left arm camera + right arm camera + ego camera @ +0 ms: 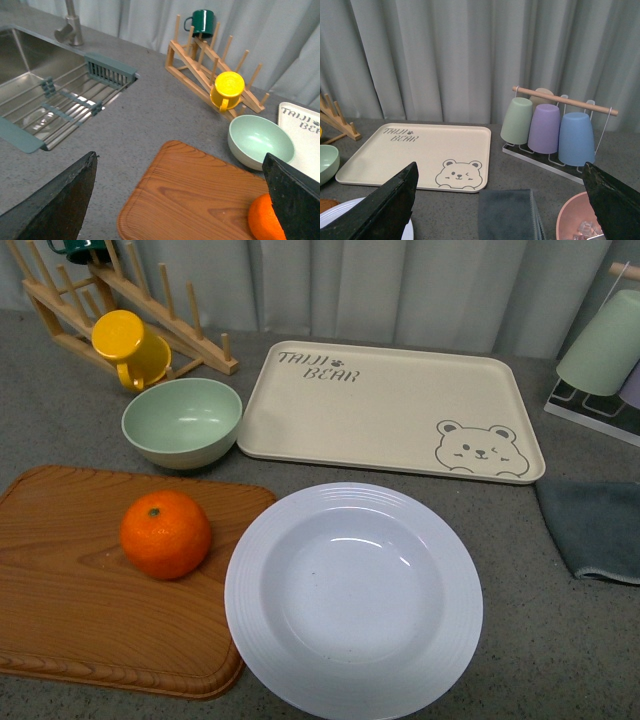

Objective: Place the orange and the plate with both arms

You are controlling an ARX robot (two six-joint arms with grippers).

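Observation:
The orange rests on a wooden cutting board at the front left. The white plate sits empty on the counter right beside the board. Neither arm shows in the front view. My left gripper hangs open above the board, and the orange peeks out next to one black finger. My right gripper is open over a dark cloth, well above the counter, with only a sliver of the plate in its view.
A cream bear tray lies behind the plate. A pale green bowl, a yellow mug and a wooden rack stand at the back left. A cup rack and pink bowl sit right. A sink lies far left.

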